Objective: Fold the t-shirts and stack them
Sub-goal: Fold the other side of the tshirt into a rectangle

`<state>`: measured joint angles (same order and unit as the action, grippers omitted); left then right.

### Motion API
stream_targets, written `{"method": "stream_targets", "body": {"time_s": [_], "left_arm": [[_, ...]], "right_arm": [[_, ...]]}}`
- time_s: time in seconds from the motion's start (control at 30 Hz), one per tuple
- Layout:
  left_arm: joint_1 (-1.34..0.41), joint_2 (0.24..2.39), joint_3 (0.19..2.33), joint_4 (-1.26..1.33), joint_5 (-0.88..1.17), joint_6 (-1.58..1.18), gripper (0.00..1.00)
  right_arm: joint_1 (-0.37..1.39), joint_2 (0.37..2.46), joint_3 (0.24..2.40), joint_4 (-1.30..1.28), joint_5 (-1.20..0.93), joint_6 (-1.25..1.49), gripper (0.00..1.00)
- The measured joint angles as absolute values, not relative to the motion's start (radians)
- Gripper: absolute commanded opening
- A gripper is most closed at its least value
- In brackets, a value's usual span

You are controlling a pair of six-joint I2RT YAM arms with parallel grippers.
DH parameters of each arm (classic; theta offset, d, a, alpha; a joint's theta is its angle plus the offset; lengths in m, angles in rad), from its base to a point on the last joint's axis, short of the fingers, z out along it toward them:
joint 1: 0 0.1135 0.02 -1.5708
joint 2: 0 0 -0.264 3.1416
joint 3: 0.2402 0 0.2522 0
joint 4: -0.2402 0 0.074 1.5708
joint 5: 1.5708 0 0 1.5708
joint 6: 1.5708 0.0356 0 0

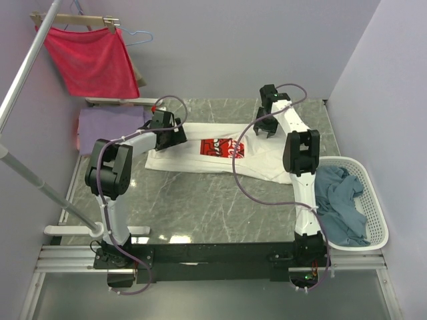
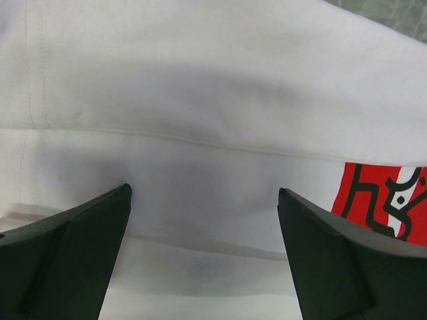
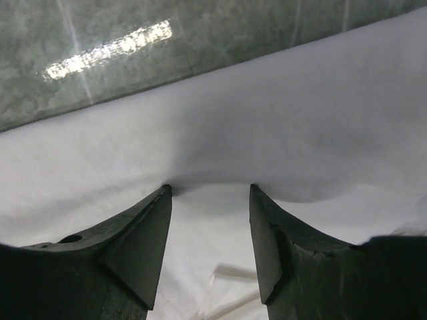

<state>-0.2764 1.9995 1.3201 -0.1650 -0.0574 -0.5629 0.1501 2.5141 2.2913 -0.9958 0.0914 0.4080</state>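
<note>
The white t-shirt (image 1: 200,160) lies spread across the middle of the table, its red print (image 1: 222,147) facing up. My left gripper (image 1: 175,138) hovers over the shirt's left part, its jaws wide open and empty; in the left wrist view (image 2: 203,193) they frame white cloth (image 2: 200,100), with the red print (image 2: 383,200) at the right. My right gripper (image 1: 265,128) is at the shirt's right part, near its back edge. Its fingertips (image 3: 209,190) stand apart, pressed down into a bulge of the white cloth (image 3: 300,133). A lavender t-shirt (image 1: 110,127) lies at the back left. A grey-blue t-shirt (image 1: 340,200) sits crumpled in the basket.
The white slotted laundry basket (image 1: 373,207) stands at the right edge of the table. A red towel (image 1: 93,60) hangs on a hanger at the back left, beside a slanted metal rack pole (image 1: 27,67). Grey marble tabletop (image 3: 200,53) shows beyond the shirt's edge.
</note>
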Motion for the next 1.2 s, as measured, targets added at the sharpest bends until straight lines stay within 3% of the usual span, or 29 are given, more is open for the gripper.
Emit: {"method": "stream_targets", "body": {"time_s": [0.17, 0.27, 0.47, 0.8, 1.03, 1.2], "left_arm": [[-0.261, 1.973, 1.286, -0.165, -0.077, -0.579, 0.99], [-0.255, 1.95, 1.256, -0.151, -0.073, -0.58, 0.99], [-0.249, 1.928, 1.248, -0.186, -0.057, -0.562, 0.99], [-0.245, 1.742, 1.207, -0.259, -0.024, -0.551, 1.0], [-0.246, 1.657, 1.02, -0.243, 0.015, -0.569, 0.99], [-0.246, 1.663, 0.955, -0.251, 0.022, -0.574, 1.0]], "right_arm": [[0.15, 2.526, 2.326, -0.997, 0.041, 0.373, 0.59], [0.15, 2.485, 2.242, -0.906, 0.025, 0.358, 0.6], [0.15, 2.176, 1.866, -0.704, 0.052, 0.315, 0.61], [0.15, 1.74, 1.686, -0.584, 0.094, 0.318, 0.61], [0.15, 1.711, 1.402, -0.628, 0.093, 0.362, 0.61], [0.15, 1.711, 1.326, -0.666, 0.113, 0.405, 0.62]]}}
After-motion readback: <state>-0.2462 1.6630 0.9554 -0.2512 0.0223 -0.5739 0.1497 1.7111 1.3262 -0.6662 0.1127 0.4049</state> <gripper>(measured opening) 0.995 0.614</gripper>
